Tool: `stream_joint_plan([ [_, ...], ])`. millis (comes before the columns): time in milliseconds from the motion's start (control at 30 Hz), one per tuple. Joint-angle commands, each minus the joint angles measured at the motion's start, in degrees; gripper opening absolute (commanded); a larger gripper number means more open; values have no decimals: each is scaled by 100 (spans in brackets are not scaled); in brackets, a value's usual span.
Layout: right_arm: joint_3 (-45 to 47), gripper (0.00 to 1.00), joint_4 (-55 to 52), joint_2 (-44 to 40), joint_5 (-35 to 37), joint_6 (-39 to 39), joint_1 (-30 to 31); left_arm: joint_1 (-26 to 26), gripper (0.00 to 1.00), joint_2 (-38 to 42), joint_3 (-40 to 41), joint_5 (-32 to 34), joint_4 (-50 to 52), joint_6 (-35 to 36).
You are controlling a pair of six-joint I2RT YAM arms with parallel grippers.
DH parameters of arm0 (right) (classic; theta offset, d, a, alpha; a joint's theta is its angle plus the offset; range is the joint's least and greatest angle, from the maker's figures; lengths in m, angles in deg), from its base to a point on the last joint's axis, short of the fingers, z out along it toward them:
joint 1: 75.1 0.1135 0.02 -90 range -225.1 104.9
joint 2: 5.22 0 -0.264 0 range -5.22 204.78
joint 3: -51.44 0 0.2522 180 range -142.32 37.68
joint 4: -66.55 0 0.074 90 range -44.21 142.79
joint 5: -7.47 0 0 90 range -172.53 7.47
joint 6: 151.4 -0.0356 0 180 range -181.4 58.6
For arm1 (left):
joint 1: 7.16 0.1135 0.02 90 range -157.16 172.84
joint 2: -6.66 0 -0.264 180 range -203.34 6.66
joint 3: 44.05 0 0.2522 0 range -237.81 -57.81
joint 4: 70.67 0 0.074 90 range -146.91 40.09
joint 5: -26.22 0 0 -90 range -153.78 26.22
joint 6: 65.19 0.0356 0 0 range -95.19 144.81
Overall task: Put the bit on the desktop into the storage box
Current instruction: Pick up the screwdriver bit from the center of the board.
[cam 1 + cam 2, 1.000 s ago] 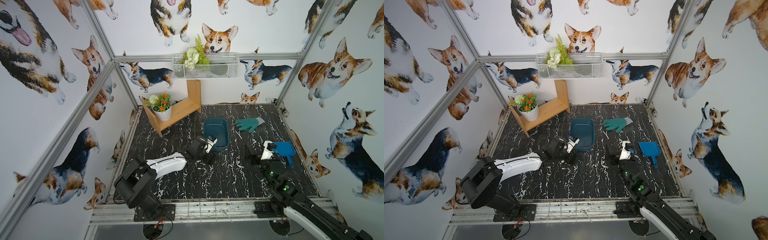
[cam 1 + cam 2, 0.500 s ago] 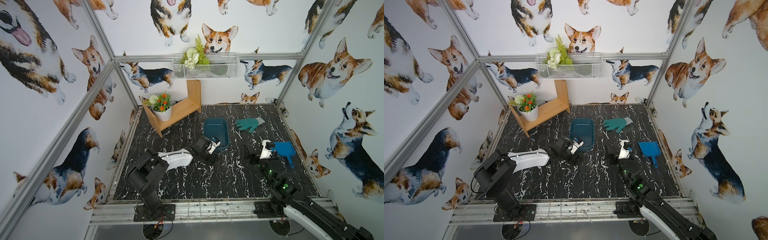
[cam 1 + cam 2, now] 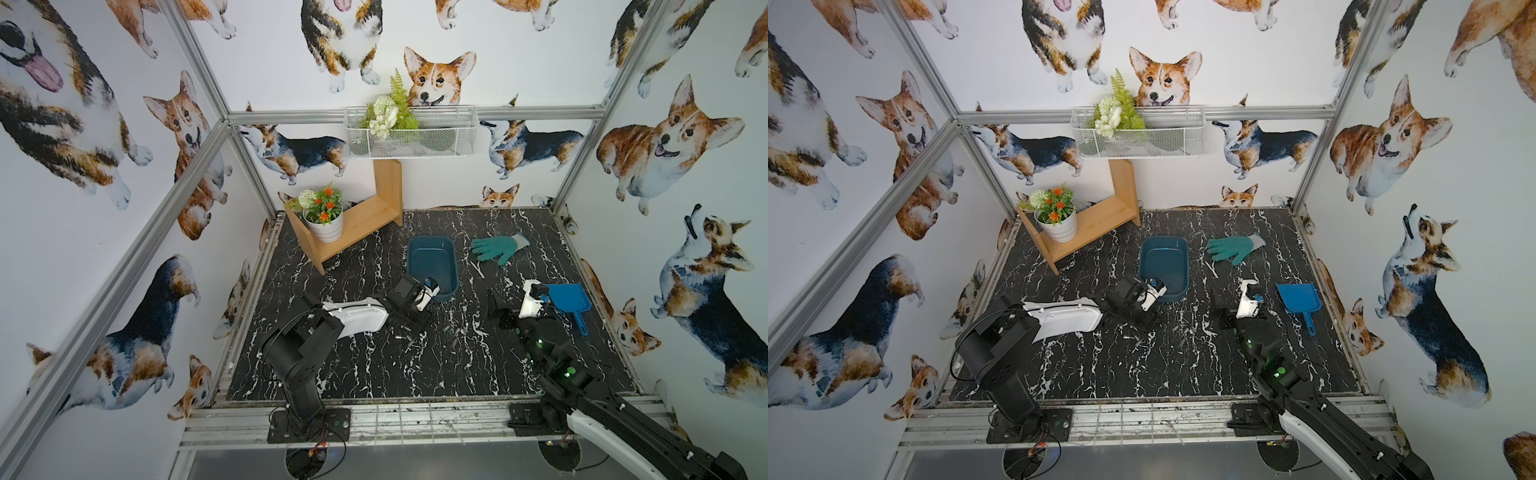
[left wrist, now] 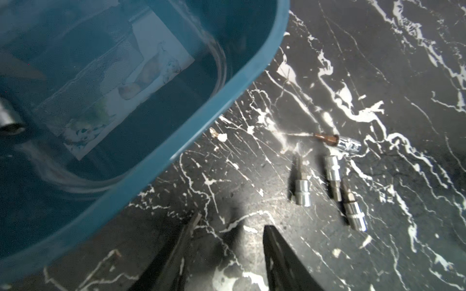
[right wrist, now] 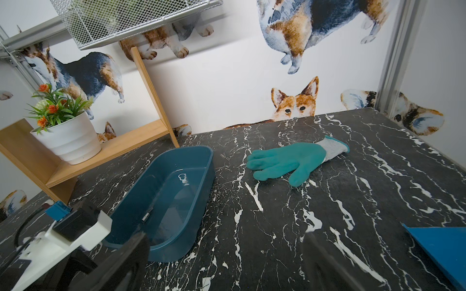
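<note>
The desktop (image 3: 374,374) carries the box (image 3: 432,257) at about 12 o'clock from its middle. The left gripper (image 4: 232,221) hangs low at the box's 7 o'clock corner, jaws parted and empty. The right gripper (image 5: 224,236), at the box's 4 o'clock, stands wide apart and is also empty. One bit (image 5: 146,217) lies in the box. Four loose bits (image 4: 332,173) lie in a tight cluster on the desktop at the box's 6 o'clock, just beyond the left gripper.

The step in hand looks like the reach for another bit. I would single out the nearest bit (image 4: 302,189) and turn the jaws across its width. Then come straight down so nothing nudges its neighbours, and close on the thick shiny end. The bits are round and would likely roll.
</note>
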State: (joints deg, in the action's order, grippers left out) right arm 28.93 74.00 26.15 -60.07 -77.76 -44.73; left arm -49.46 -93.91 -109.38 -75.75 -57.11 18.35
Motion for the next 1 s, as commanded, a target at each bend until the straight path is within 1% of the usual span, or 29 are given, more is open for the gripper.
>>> stream_joint_plan([
  [0,-21,100,103,0,61,1,13,-2,53,20,48,185,84,-33],
  [233,-21,100,104,-17,69,1,13,2,53,91,42,360,80,-66],
  [533,-21,100,100,-28,70,-3,14,12,53,-6,-2,511,153,-76],
  [700,-20,100,96,-33,78,-6,15,12,47,55,88,563,214,-84],
  [967,-12,100,106,-29,83,-8,13,8,42,163,288,793,284,-110],
])
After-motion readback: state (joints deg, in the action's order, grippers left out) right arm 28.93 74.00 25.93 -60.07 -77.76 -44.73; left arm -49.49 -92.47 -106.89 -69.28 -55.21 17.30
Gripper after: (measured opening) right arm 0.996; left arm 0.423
